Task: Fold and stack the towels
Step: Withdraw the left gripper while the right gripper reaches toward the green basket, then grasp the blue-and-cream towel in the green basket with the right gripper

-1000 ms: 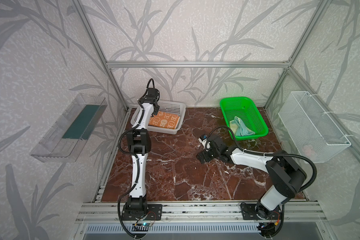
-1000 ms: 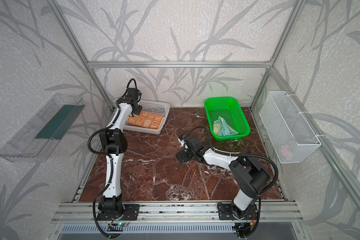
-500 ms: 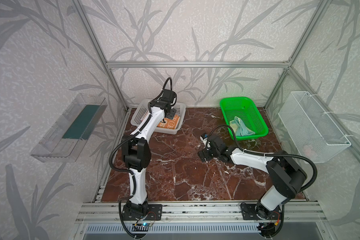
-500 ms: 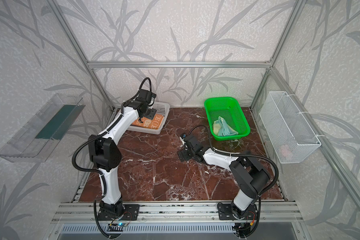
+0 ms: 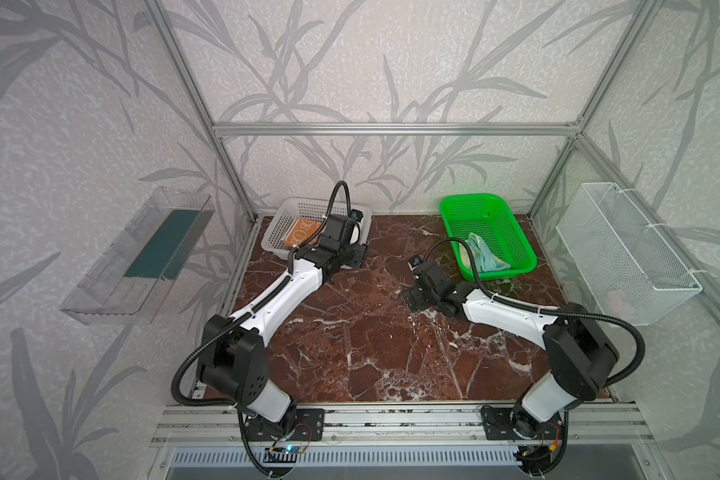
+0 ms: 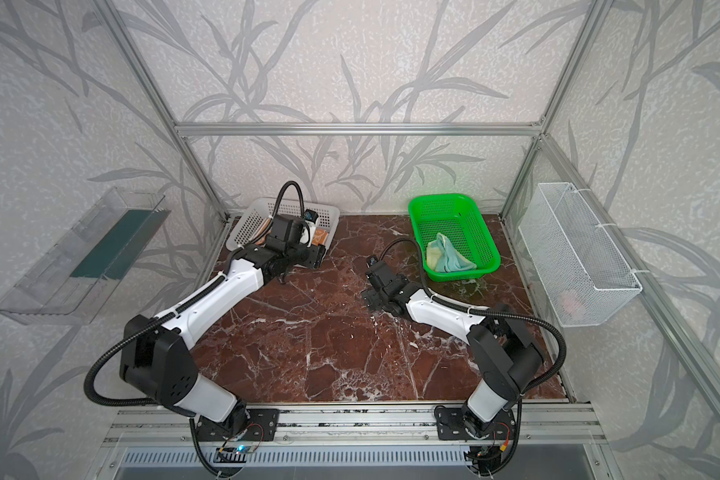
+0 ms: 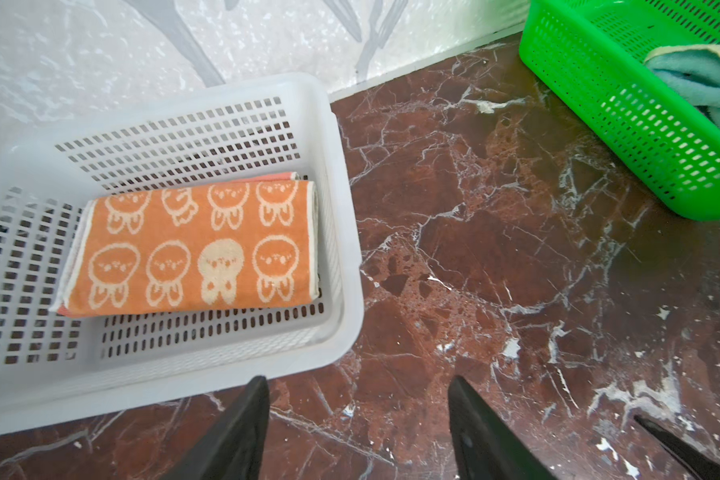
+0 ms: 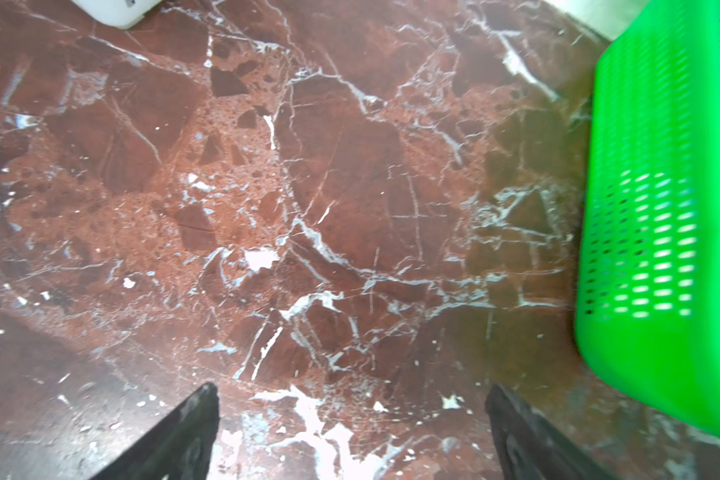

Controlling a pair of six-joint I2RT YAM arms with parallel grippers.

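Two towels looked done and one was left to fold. Nearest, the right gripper [image 8: 352, 395] hung over the bare marble table [image 8: 350, 166], jaws spread wide and empty. The left gripper [image 7: 357, 386], likewise spread and empty, hovered just outside the white basket [image 7: 225, 92]. Inside lay the folded orange towel [image 7: 192, 249] atop a salmon-pink towel [image 7: 273, 176], which was mostly hidden. At the back right, the pale blue towel [image 5: 485, 257] sat crumpled in the green basket [image 5: 466, 200]. A pinkish blur [image 5: 616, 296] in the wire basket [image 5: 624, 249] was unreadable.

From high at the front, we look steeply down over the whole desk [image 5: 371, 332] in both top views. Our left wrist camera closely faces the white basket [image 7: 344, 232]; our right wrist camera hangs nearer the desk. Both catch the green basket [image 8: 661, 124].
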